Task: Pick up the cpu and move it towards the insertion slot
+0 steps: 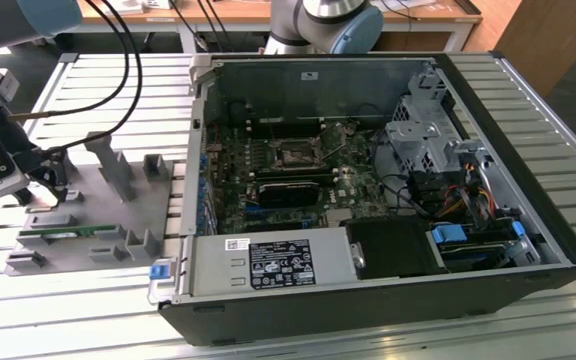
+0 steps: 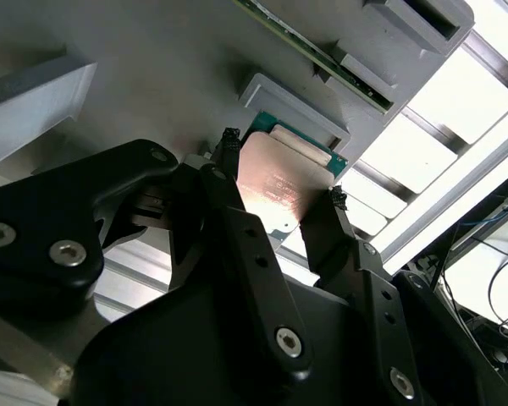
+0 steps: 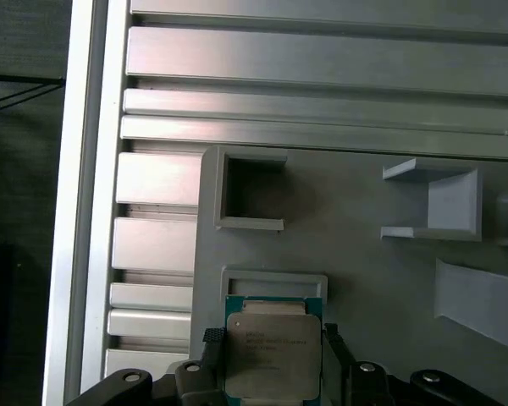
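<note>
The cpu (image 3: 269, 353), a flat square chip with a silvery top and green rim, sits against a grey bracket (image 3: 275, 283) of the parts fixture. In both wrist views my gripper (image 2: 281, 173) has its two black fingers (image 2: 237, 220) pressed against opposite edges of the cpu (image 2: 275, 182). In the exterior view the gripper (image 1: 46, 196) hangs over the grey fixture (image 1: 88, 214) at the exterior view's left. The insertion slot (image 1: 295, 155), a square socket with a dark centre and metal frame, lies on the motherboard inside the open computer case, well away towards the exterior view's right.
The grey fixture carries upright posts (image 1: 108, 165) and a long green memory stick (image 1: 53, 232). The open computer case (image 1: 368, 187) has a tall wall (image 1: 198, 135) on the fixture's side, plus a power supply (image 1: 268, 262) and cables inside. Slatted aluminium table (image 1: 98, 90) all round.
</note>
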Robot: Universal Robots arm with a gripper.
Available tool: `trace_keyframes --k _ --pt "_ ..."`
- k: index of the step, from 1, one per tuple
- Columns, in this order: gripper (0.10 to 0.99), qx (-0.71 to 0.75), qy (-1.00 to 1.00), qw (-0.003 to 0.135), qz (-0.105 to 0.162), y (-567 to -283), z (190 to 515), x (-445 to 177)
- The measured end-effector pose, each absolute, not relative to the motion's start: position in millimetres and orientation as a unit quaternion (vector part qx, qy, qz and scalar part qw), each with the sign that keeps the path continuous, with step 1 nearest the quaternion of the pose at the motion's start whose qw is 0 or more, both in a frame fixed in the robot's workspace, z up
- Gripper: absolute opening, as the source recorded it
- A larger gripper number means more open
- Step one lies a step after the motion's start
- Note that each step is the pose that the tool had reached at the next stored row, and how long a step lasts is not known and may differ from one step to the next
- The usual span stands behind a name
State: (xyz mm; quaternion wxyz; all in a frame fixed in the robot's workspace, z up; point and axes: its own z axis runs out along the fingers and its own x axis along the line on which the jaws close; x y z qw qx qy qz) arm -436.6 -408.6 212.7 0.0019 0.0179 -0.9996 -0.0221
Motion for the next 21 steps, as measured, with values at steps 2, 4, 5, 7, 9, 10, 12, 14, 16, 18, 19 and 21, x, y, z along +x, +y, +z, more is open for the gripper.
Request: trace_keyframes --k 2,4,5,7,9,10,12,14,16,18,19,21 --pt "0.541 0.018 -1.0 0.002 -0.022 -408.6 213.2 -436.6" --pt "0.541 0.018 -1.0 0.002 -0.022 -408.6 213.4 -436.6" --pt "0.541 0.018 -1.0 0.002 -0.022 -408.6 213.6 -436.6" --pt "0.541 0.018 -1.0 0.002 -0.022 -408.5 213.8 -436.6" --pt "0.541 0.018 -1.0 0.002 -0.022 -408.6 214.8 -436.6" --pt "0.541 0.018 -1.0 0.002 -0.022 -408.6 215.3 -436.6" --pt "0.541 0.018 -1.0 0.002 -0.022 -408.6 217.1 -436.6" --pt "0.541 0.018 -1.0 0.002 -0.022 -408.5 219.1 -436.6" --pt "0.541 0.018 -1.0 0.002 -0.022 -408.3 220.9 -436.6" --pt "0.541 0.018 -1.0 0.002 -0.022 -408.1 223.0 -436.6" --pt "0.541 0.018 -1.0 0.002 -0.022 -408.1 224.1 -436.6" --pt "0.541 0.018 -1.0 0.002 -0.022 -408.1 225.8 -436.6"
